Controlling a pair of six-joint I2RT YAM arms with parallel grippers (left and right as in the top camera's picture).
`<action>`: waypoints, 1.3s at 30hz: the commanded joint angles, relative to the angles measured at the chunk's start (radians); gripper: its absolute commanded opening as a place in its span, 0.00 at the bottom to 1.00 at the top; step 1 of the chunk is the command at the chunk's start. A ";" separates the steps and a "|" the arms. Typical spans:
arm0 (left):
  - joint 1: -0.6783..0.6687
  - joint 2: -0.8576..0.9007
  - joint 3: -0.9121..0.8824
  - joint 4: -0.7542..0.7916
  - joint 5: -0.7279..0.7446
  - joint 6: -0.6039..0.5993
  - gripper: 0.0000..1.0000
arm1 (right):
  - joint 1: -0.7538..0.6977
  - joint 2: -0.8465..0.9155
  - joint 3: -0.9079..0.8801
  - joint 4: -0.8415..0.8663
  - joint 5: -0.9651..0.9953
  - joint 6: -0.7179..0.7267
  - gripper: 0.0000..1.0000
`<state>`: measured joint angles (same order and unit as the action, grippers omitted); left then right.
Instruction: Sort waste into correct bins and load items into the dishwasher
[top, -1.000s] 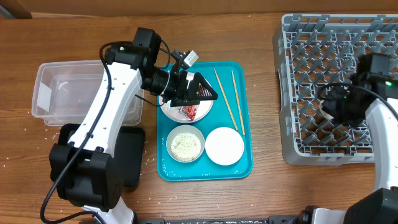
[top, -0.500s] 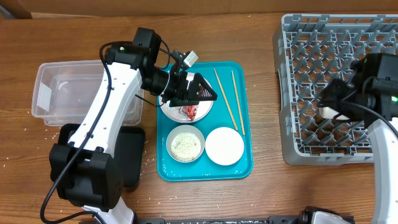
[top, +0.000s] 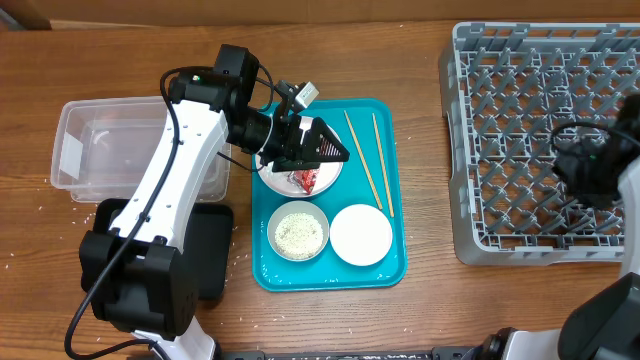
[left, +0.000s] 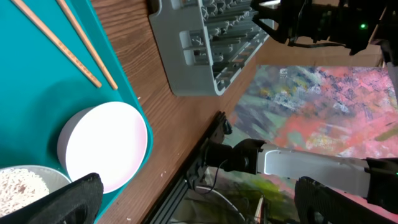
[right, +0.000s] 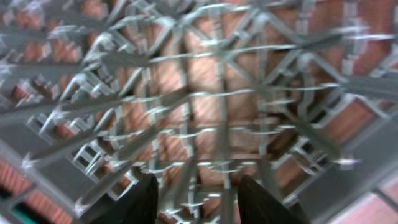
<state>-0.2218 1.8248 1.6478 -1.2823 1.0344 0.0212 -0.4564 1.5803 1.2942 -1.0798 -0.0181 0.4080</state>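
**Hovering over the wrapper, both jaws spread**

My left gripper (left: 199, 199) had its jaws wide apart and empty above the red wrapper (top: 305, 180), which lay on the plate (top: 270, 182) in the teal tray (top: 395, 250). The right gripper (right: 199, 199) was parted too, holding nothing, low over the dish rack (top: 520, 100). I judged a careless close could catch the plate rim or knock the chopsticks (top: 365, 160) nearby. The gripper hid much of the wrapper, and the right wrist view was smeared.

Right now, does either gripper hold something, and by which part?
Nothing is held. The left gripper is open over the teal tray; the right gripper is open over the grey rack.
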 joint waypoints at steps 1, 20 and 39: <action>-0.001 -0.019 0.011 0.004 0.000 -0.006 1.00 | -0.055 -0.010 0.016 0.007 -0.106 -0.024 0.44; -0.001 -0.019 0.011 -0.029 0.000 -0.006 1.00 | -0.330 -0.086 0.082 0.414 -0.336 -0.109 0.89; -0.001 -0.019 0.011 -0.031 -0.044 -0.030 1.00 | -0.561 0.183 0.082 0.728 -0.341 -0.204 0.98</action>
<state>-0.2218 1.8248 1.6478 -1.3128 0.9970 0.0124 -1.0145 1.7306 1.3560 -0.3515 -0.3614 0.2424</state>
